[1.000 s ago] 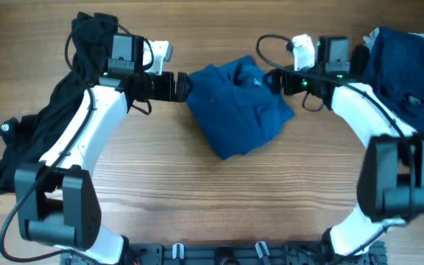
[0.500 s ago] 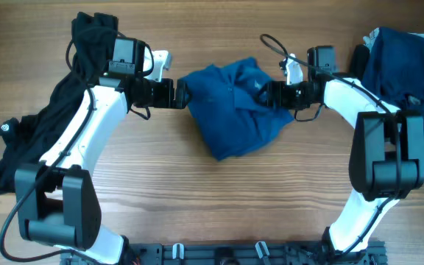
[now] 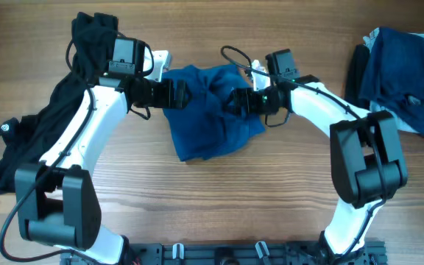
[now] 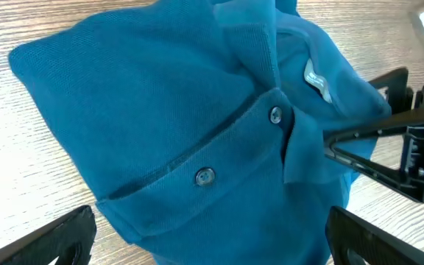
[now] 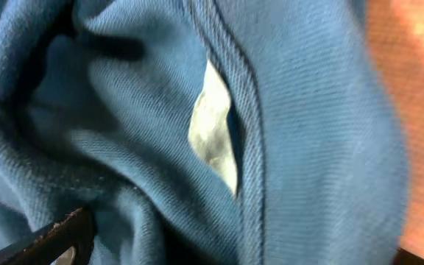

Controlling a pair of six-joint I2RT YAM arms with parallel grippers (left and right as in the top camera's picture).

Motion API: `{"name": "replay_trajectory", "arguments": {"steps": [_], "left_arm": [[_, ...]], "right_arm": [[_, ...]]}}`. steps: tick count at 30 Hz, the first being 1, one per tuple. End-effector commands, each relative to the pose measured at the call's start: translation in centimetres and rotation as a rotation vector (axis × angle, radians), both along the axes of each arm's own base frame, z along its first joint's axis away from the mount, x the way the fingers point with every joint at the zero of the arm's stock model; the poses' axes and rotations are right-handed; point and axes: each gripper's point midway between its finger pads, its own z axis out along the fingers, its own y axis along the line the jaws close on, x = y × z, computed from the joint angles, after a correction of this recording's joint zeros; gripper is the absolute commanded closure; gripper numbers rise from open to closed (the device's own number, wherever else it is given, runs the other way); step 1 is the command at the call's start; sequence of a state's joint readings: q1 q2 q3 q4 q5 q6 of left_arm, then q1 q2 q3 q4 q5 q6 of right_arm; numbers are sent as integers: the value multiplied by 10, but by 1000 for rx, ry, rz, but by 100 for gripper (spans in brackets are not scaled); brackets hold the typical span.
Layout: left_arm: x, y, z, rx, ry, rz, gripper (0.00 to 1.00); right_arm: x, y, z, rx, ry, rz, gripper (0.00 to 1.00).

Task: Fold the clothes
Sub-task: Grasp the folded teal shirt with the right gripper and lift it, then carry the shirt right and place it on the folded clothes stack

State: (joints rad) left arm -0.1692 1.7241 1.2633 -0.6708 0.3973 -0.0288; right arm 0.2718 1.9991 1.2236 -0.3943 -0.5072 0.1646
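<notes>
Overhead shows the blue shirt [image 3: 205, 129] lying bunched on the table [image 3: 271, 191] between the arms, with the left gripper [image 3: 181, 94] at its left edge and the right gripper [image 3: 235, 101] pushed into its upper right folds. A black garment [image 3: 43, 129] is heaped under the left arm and a navy pile [image 3: 400, 70] sits well apart at the far right. The left wrist view shows the left jaws spread wide and empty, the buttoned placket [image 4: 205, 177] just ahead of them. The right jaws also stand wide apart, with cloth and a white label [image 5: 212, 136] filling the gap, but they are not pinched on anything. The step looks like picking up the shirt with the right gripper, an early stage of the task. Next, the right gripper probably needs to close on the cloth, then lift the shirt away to the right.
</notes>
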Motion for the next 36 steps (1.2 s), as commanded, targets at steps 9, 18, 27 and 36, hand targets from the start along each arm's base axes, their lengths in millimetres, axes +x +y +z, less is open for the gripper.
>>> {"name": "replay_trajectory", "arguments": {"steps": [9,18,27,36], "left_arm": [[1,1,2,-5,-2,11,0],[8,2,5,3,-35,18,0],[16,1,9,-4,-72,18,0],[16,1,9,-4,-72,18,0]], "right_arm": [[-6,-14,-38,-100,-47,110,96],[47,-49,74,-83,-202,16,96],[69,-90,203,-83,-405,-119,96],[95,-176,312,-30,-578,-665,96]]}}
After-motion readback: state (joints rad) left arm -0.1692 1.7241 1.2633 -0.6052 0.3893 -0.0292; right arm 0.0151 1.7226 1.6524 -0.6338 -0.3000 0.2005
